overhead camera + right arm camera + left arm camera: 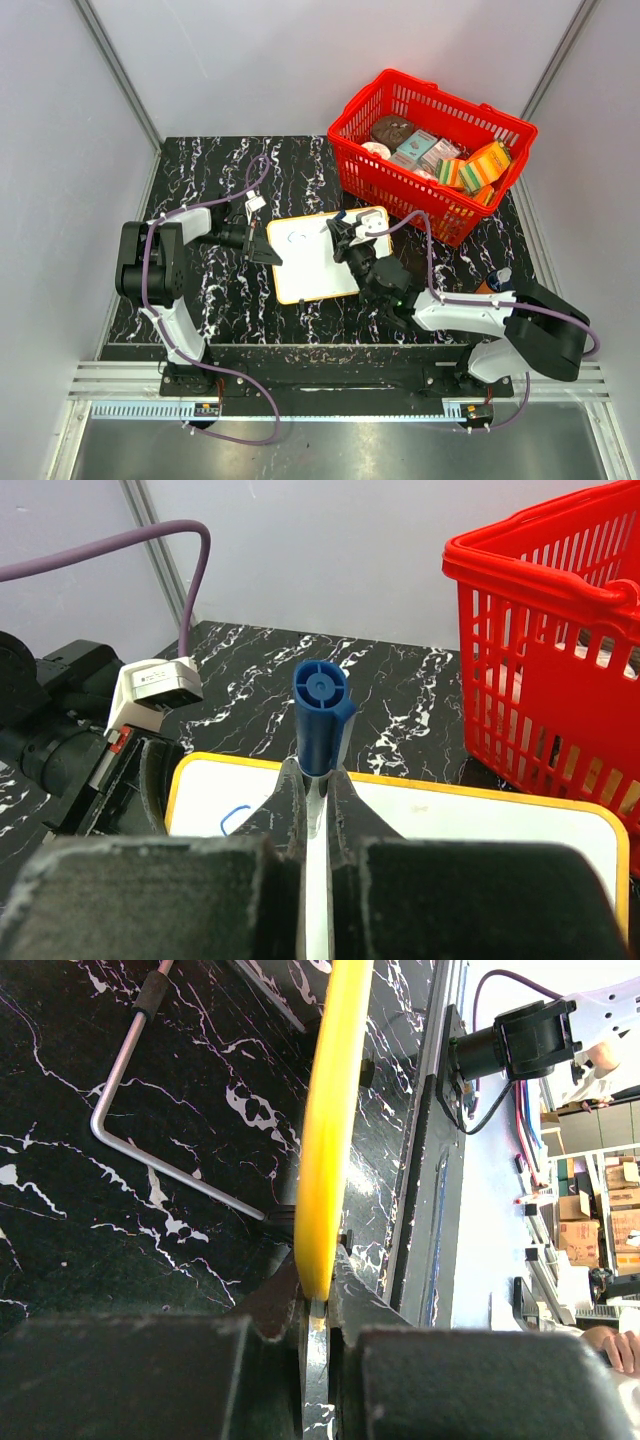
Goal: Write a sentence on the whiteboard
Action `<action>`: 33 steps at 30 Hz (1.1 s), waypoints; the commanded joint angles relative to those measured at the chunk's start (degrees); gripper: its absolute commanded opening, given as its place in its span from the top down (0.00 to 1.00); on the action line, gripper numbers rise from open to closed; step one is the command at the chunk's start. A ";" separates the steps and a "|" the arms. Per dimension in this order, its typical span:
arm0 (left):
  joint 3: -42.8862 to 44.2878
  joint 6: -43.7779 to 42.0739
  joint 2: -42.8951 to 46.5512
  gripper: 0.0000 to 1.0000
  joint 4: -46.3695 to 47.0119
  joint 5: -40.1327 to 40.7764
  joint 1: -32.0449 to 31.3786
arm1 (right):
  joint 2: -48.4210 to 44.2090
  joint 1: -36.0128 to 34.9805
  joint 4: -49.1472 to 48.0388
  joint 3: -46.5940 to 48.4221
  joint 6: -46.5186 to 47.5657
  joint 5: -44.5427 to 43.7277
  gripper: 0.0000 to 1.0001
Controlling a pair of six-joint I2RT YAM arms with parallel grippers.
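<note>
Black-fingered, our right gripper [318,780] pinches a blue plastic marker [320,715] over the small white whiteboard with a yellow rim [312,272], which is held up off the black marbled table [220,295], while our left gripper [318,1300] clamps its left edge, near which we see a short blue curl [292,238], and a red plastic basket [400,190] stands beyond.

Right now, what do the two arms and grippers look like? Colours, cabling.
Both the left arm and right arm have white links with black joint housings. The left gripper and right gripper are matte black. A purple cable loops along each arm.
</note>
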State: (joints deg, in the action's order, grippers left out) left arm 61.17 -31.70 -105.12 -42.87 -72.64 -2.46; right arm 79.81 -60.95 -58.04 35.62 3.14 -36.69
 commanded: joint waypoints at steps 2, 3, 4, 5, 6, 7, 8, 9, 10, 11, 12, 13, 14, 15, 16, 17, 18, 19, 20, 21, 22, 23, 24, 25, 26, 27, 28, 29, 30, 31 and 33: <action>1.06 -2.57 -1.05 1.00 0.16 7.43 -0.62 | -2.90 1.36 1.00 -0.02 -2.43 2.58 1.00; 1.06 -2.57 -0.96 1.00 0.07 7.34 -0.62 | -3.08 1.45 1.17 -0.02 -2.61 2.76 1.00; 1.15 -2.66 -0.96 1.00 0.07 7.34 -0.62 | -3.17 1.53 1.35 0.15 -2.61 2.94 1.00; 1.06 -2.66 -1.05 1.00 0.07 7.43 -0.62 | -3.17 1.53 2.22 0.33 -2.61 3.37 1.00; 1.06 -2.57 -1.14 1.00 0.07 7.43 -0.62 | -2.91 1.62 2.49 0.42 -2.52 3.38 1.00; 1.15 -2.57 -1.23 1.00 0.07 7.43 -0.62 | -2.65 1.71 2.67 0.85 -2.52 3.20 1.00; 1.15 -2.57 -1.14 1.00 0.07 7.43 -0.62 | -2.29 1.88 2.93 1.03 -2.52 3.20 1.00; 1.06 -2.57 -1.05 1.00 0.07 7.43 -0.62 | -1.86 2.15 3.02 1.12 -2.78 3.37 1.00; 1.06 -2.57 -1.05 1.00 0.07 7.34 -0.62 | -1.59 2.50 3.02 1.21 -2.78 3.64 1.00; 1.06 -2.66 -1.05 1.00 0.07 7.34 -0.62 | -1.41 2.59 3.28 1.47 -2.78 4.25 1.00; 1.06 -2.66 -1.05 1.00 0.16 7.43 -0.62 | -0.98 2.68 3.29 1.73 -2.78 4.34 1.00; 1.06 -2.66 -1.05 1.00 0.07 7.43 -0.62 | -0.62 2.76 3.11 1.91 -2.87 4.52 1.00; 1.06 -2.57 -1.14 1.00 0.07 7.43 -0.62 | -0.36 2.76 3.02 2.17 -2.79 4.78 1.00; 1.06 -2.57 -1.23 1.00 -0.02 7.43 -0.62 | -0.01 2.85 2.93 2.53 -2.78 5.04 1.00; 1.15 -2.57 -1.23 1.00 0.07 7.43 -0.62 | 0.26 2.77 2.76 2.79 -2.87 5.39 1.00; 1.15 -2.49 -1.14 1.00 0.07 7.43 -0.62 | 0.43 2.85 2.76 3.05 -4.35 6.18 1.00; 1.15 -2.49 -1.14 1.00 0.07 7.43 -0.62 | 0.87 2.85 2.76 3.58 -4.45 6.62 1.00; 1.06 -2.57 -1.14 1.00 0.07 7.34 -0.62 | 1.13 2.85 2.76 3.93 -4.72 6.98 1.00; 1.06 -2.66 -1.14 1.00 0.07 7.34 -0.62 | 1.40 2.85 2.67 4.20 -4.72 7.94 1.00; 1.06 -2.57 -1.05 1.00 0.07 7.34 -0.62 | 1.75 2.85 2.67 4.63 -4.98 8.38 1.00; 0.97 -2.57 -1.14 1.00 0.07 7.43 -0.62 | 1.93 2.85 2.67 4.90 -5.16 8.65 1.00; 1.06 -2.66 -1.05 1.00 0.07 7.43 -0.62 | 2.28 2.85 2.67 5.25 -5.33 9.35 1.00; 1.06 -2.57 -1.14 1.00 0.07 7.43 -0.62 | 2.63 2.77 2.58 5.60 -5.51 9.53 1.00; 1.06 -2.57 -1.14 1.00 0.07 7.34 -0.62 | 2.80 2.85 2.58 5.87 -5.68 9.79 1.00; 1.06 -2.57 -1.14 1.00 0.07 7.43 -0.62 | 3.07 2.85 2.41 6.04 -5.77 9.97 1.00; 1.06 -2.57 -1.05 1.00 0.07 7.43 -0.62 | 3.59 2.85 2.49 6.39 -5.69 9.88 1.00; 0.97 -2.66 -0.96 1.00 -0.02 7.43 -0.62 | 3.77 2.85 2.49 6.57 -5.86 9.88 1.00; 1.06 -2.57 -1.05 1.00 0.07 7.34 -0.62 | 4.03 2.85 2.32 6.66 -5.95 10.05 1.00; 1.06 -2.57 -1.05 1.00 0.07 7.43 -0.62 | 4.65 2.85 2.41 6.92 -5.95 9.97 1.00; 1.06 -2.66 -0.96 1.00 0.07 7.34 -0.62 | 4.83 2.85 2.41 7.01 -5.95 9.62 1.00; 1.06 -2.57 -0.96 1.00 0.07 7.34 -0.62 | 5.44 2.85 2.14 7.10 -6.04 9.35 1.00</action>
State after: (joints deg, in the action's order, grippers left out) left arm 61.17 -31.70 -105.12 -42.96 -72.64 -2.46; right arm 84.05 -58.43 -53.69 40.36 -1.93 -27.68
